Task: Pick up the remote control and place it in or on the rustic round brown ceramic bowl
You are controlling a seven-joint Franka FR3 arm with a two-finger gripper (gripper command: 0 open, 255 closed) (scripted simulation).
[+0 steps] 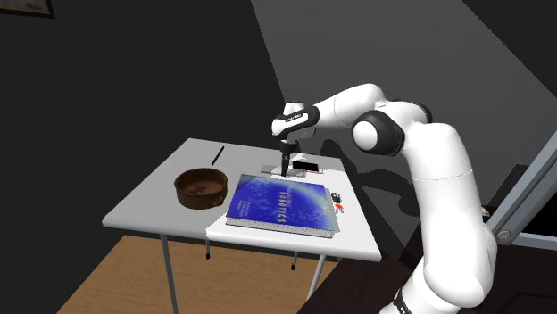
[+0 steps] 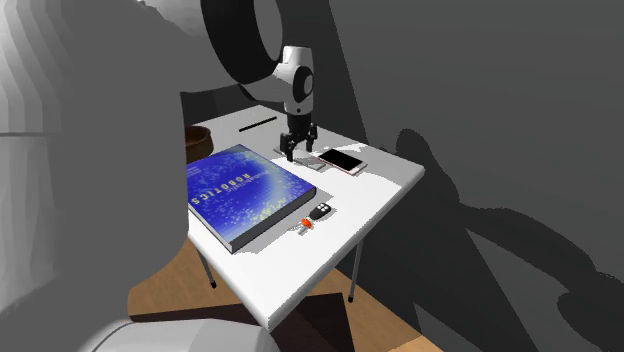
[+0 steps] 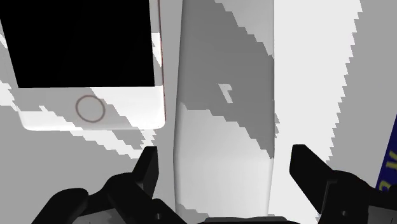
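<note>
Gripper (image 3: 224, 159) spread, fingers straddling the remote control (image 3: 222, 95), clear of both edges. Remote: plain grey slab, long, flat, stiff. Likely light and smooth, so it may slip; pinch across the narrow width, mid-length. Lies on white surface (image 1: 152, 201), phone (image 3: 89, 63) alongside. Round brown bowl (image 1: 189, 200) at nine o'clock in shoulder view.

White table (image 1: 143, 203), brown bowl (image 1: 200, 187), book (image 1: 281, 203), phone (image 1: 306, 166), remote (image 3: 222, 146), key fob (image 1: 336, 200)

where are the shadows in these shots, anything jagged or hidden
Wrist view: stair-stepped, jagged shadow edges cross the phone and the grey remote. Second exterior view: a big grey foreground shape hides most of the bowl. Shoulder view: the table stands bright against dark walls.
</note>
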